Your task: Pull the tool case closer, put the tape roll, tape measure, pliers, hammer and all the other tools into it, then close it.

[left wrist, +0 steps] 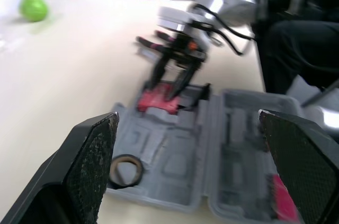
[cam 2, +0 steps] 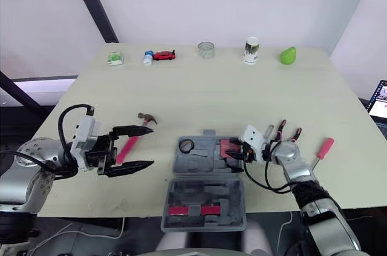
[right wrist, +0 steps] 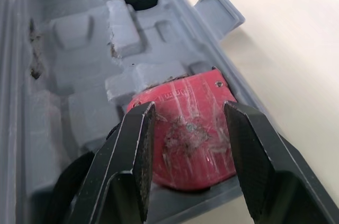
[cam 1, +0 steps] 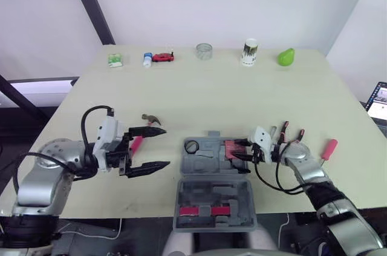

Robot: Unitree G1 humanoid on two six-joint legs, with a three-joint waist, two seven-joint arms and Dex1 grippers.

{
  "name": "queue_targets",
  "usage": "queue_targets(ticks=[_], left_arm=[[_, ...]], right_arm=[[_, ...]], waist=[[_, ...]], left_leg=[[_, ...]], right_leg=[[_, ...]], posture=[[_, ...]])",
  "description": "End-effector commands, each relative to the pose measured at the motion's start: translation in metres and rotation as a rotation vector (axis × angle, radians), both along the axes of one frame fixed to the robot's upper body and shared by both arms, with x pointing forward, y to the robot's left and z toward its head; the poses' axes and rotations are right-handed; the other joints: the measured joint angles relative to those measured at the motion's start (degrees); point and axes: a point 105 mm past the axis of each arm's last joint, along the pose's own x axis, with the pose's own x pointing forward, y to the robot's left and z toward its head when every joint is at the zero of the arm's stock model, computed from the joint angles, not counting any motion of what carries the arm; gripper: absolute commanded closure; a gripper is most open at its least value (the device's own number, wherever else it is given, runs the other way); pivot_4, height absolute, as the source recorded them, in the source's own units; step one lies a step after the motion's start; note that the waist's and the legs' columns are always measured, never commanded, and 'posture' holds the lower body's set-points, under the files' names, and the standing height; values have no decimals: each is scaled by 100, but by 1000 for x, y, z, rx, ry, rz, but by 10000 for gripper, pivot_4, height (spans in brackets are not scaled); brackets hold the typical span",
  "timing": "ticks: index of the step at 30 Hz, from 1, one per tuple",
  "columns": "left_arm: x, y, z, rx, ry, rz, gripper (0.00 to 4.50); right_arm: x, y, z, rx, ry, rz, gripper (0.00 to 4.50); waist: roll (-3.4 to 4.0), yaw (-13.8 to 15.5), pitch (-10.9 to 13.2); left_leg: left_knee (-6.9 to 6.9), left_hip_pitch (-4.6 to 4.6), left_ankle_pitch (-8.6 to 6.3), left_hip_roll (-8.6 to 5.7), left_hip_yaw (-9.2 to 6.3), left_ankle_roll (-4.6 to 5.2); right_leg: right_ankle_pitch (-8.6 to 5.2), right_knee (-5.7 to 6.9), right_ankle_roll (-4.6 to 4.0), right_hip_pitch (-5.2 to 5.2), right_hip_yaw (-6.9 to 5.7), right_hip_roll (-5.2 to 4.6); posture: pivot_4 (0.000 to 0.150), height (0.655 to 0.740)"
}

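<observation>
The grey tool case (cam 1: 205, 162) lies open at the table's front edge, its lid (cam 1: 213, 203) toward me. A black tape roll (cam 1: 191, 146) sits in its left pocket. My right gripper (right wrist: 188, 112) is shut on the red tape measure (right wrist: 185, 139), which rests low in the case's right end (cam 1: 233, 149). Red-handled pliers (cam 1: 291, 133) and a red-handled screwdriver (cam 1: 328, 148) lie right of the case. The pink-handled hammer (cam 1: 138, 141) lies left of it. High over the table near the hammer my left gripper (cam 1: 166, 147) hangs open, holding nothing.
Along the far edge stand a green-white box (cam 1: 115, 60), a small bottle (cam 1: 147, 59), a red toy car (cam 1: 162, 57), a clear cup (cam 1: 204, 51), a paper cup (cam 1: 250, 52) and a green pear (cam 1: 286, 57). A laptop (cam 1: 380, 101) shows beyond the table's right side.
</observation>
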Motion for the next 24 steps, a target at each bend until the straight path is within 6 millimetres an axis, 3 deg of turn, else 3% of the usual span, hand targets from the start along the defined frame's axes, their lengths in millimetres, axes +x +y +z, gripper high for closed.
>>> queue_targets(ticks=[1,2,6,12,17,23,24], left_arm=[[1,3,11,-47,-44,66,0],[0,4,11,-56,-43,83,0],[-3,17,4,-86,-35,195,0],[-10,56,-13,-136,-3,448,0],[-18,93,-37,-124,16,658,0],[-43,144,-72,-143,65,980,0],[-49,155,-78,-150,78,1043,0]], right_arm=[[3,-7,31,102,-116,-62,23613],[4,-11,40,134,-151,-90,23613],[-7,-35,66,181,-282,-145,23613],[-32,-87,79,204,-294,-329,23613],[-62,-156,63,185,-248,-585,23613],[-122,-251,47,213,-215,-1027,23613],[-136,-268,42,223,-196,-1112,21295]], waist=[[39,-1,40],[75,2,66],[97,9,78],[93,22,81],[86,42,88],[78,45,92],[69,30,96]], left_leg=[[0,-9,0,-3,1,0],[0,-18,0,-10,1,0],[-6,-92,1,-14,-2,0],[-12,-134,1,-15,-3,1],[-11,-117,1,-18,-3,2],[-15,-117,0,-16,-2,3],[-16,-117,0,-16,-2,3]], right_leg=[[1,-1,2,-3,0,-6],[2,0,4,-10,0,-15],[3,1,6,-83,-8,-20],[3,-20,9,-117,-18,-20],[2,-18,8,-95,-23,-25],[-1,-24,7,-96,-22,-21],[-1,-24,7,-96,-23,-21]], posture=[[1500,7400],[1500,7400],[1500,7400],[1500,7400],[1500,7400],[1500,7400],[1500,7400]])
